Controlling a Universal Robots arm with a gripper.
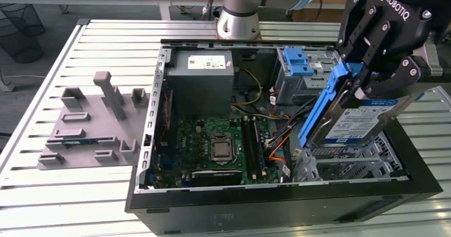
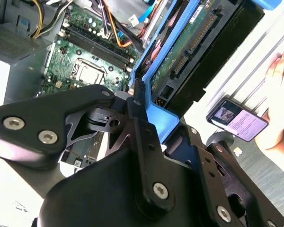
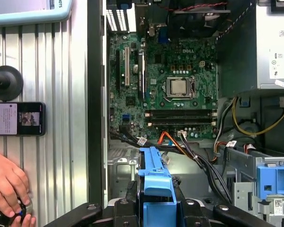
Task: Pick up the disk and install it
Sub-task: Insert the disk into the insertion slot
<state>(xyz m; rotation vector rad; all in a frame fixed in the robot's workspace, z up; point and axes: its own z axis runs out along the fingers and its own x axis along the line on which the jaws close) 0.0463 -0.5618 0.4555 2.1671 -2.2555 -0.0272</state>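
The disk, a silver hard drive with a white-and-blue label in a blue carrier frame, hangs tilted on edge over the open computer case, at the exterior view's right. My black gripper is shut on its upper end. Just below the disk lies the metal drive cage. In the second wrist view the disk's green circuit-board underside and blue frame run out from between my fingers. The first wrist view has the blue frame above the case floor.
Inside the case are the motherboard, a grey power-supply box, loose cables and a second blue carrier in a bay. A grey fixture plate lies on the slatted table. A phone and a person's hand are beside the case.
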